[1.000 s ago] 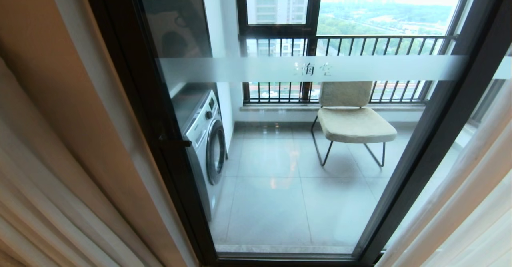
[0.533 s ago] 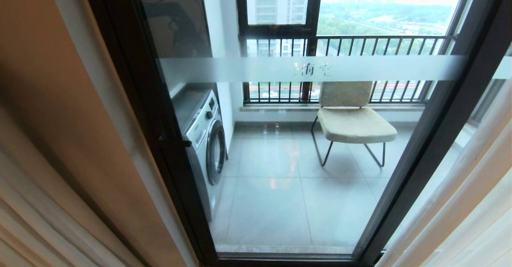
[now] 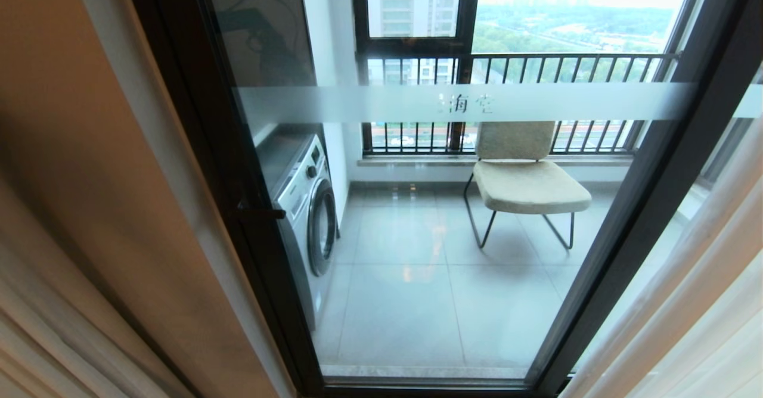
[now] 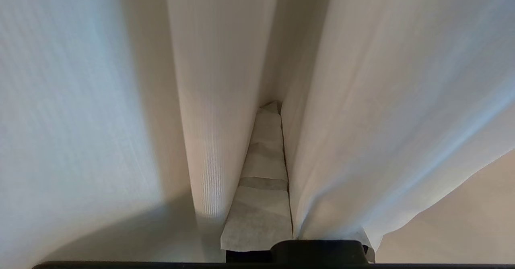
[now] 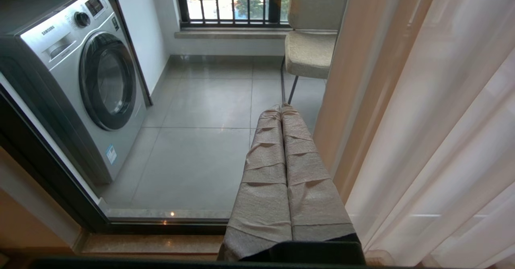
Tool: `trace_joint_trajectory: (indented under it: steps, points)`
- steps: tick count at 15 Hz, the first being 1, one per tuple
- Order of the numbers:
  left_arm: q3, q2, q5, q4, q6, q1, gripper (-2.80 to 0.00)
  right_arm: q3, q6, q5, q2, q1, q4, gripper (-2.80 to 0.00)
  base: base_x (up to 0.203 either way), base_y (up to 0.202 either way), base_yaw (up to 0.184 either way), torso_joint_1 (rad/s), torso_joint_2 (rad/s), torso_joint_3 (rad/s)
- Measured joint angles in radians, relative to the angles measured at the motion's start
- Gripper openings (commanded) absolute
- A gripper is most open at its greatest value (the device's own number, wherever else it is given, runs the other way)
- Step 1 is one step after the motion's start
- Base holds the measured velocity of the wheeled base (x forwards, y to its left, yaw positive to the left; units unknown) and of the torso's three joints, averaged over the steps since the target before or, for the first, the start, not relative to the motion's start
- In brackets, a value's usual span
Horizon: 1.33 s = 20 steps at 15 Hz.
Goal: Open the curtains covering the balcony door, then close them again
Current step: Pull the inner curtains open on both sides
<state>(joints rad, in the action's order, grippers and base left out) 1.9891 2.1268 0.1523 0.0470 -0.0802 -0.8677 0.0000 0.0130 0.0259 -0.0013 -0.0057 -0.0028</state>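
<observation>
Where curtains (image 3: 53, 302) part, balcony door (image 3: 417, 237) glass.

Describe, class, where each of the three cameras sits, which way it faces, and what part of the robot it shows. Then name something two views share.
Head view: high on the robot, looking forward and down through the balcony door; no arm visible.
Left wrist view: behind the left end effector, shut and buried in folds of the curtains.
Right wrist view: behind the shut right end effector, facing the balcony floor.
Shared: head and right wrist views both show the washing machine and chair.
</observation>
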Motion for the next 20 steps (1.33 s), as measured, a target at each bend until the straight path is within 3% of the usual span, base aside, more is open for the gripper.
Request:
trace_joint_trajectory:
  steps: [9,20]
  points:
    - [-0.003,-0.048,0.0,-0.011,0.001,0.03,-2.8,0.0,0.0,0.0,0.0,0.0,0.0,-2.8,0.0,0.0,0.0,0.0,0.0,0.0]
    - [-0.005,-0.1,0.016,-0.001,0.001,0.166,-2.8,0.0,0.0,0.0,0.0,0.0,0.0,-2.8,0.0,0.0,0.0,0.0,0.0,0.0]
